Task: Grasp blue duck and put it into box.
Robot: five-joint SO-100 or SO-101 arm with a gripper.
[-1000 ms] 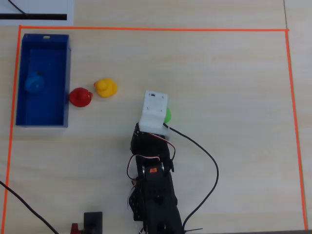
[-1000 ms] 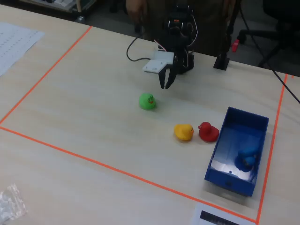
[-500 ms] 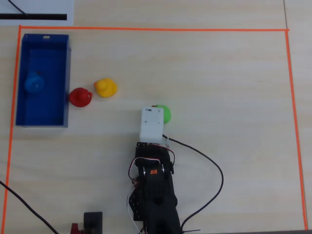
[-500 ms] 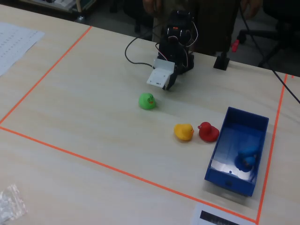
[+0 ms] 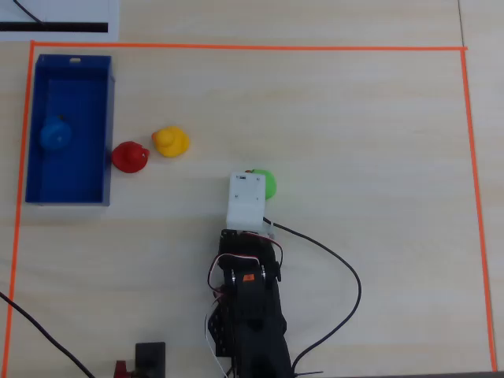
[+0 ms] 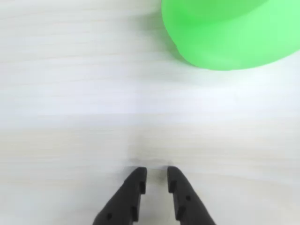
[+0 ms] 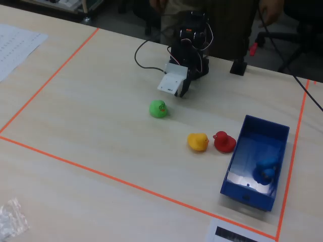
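Observation:
The blue duck (image 5: 56, 135) (image 7: 266, 169) lies inside the blue box (image 5: 71, 62) (image 7: 249, 194), at the left of the overhead view and the right of the fixed view. My gripper (image 6: 156, 172) (image 7: 181, 93) is folded low near the arm's base, far from the box. Its black jaws are shut, a thin slit apart, with nothing between them, and the tips hover just over the table. In the overhead view the white wrist mount (image 5: 246, 201) hides the gripper.
A green duck (image 5: 268, 183) (image 6: 229, 33) (image 7: 159, 109) sits just ahead of the fingertips. A yellow duck (image 5: 169, 142) (image 7: 198, 141) and a red duck (image 5: 129, 157) (image 7: 223, 141) stand beside the box. Orange tape (image 5: 236, 47) frames the workspace. A cable (image 5: 342, 268) loops beside the arm.
A second ago the gripper was raised and reached further forward; it has pulled back and tipped down toward the table. Over the last half second it has hardly moved.

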